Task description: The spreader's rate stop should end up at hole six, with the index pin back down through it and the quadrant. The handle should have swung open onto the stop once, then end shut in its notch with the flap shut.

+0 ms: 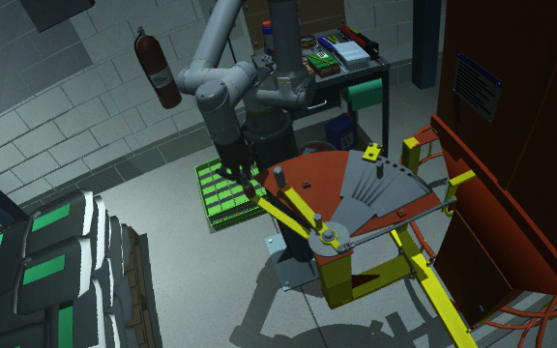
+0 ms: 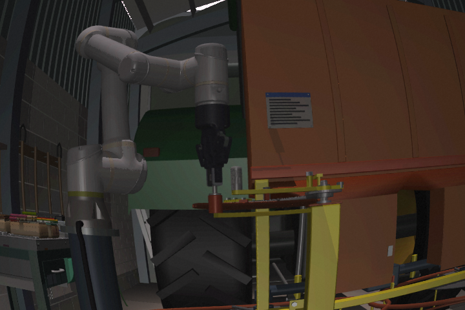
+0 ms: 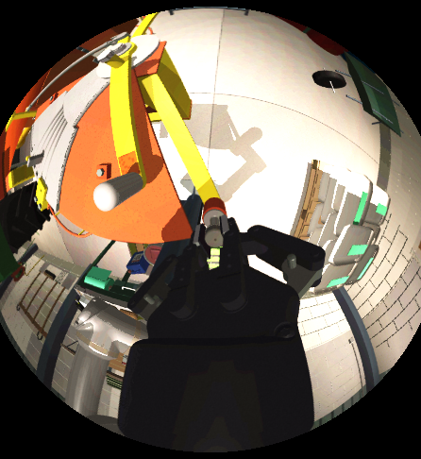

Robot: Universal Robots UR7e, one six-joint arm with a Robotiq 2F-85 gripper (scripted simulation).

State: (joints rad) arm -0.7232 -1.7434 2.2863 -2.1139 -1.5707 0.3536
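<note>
My gripper (image 1: 242, 177) (image 2: 214, 182) (image 3: 213, 232) points straight down at the left tip of the red quadrant plate (image 1: 317, 186) (image 3: 122, 189), right over the thin grey index pin (image 2: 214, 190) (image 3: 213, 225) that stands in the red holder (image 2: 215, 203) of the fixed yellow bracket. The yellow handle (image 1: 302, 208) (image 3: 122, 137) with its grey knob (image 1: 278, 176) (image 2: 236, 176) (image 3: 115, 191) lies beside it on the plate. The handle runs to the grey hub (image 1: 328, 237). The fingers are closed around the index pin's top.
The orange hopper (image 1: 515, 145) (image 2: 361, 91) rises just right of the quadrant, on a yellow frame (image 1: 404, 270). A green crate (image 1: 225, 193) sits on the floor under the gripper. Stacked sacks (image 1: 51, 270) stand at the left, and a tool bench (image 1: 341, 58) behind the arm's base.
</note>
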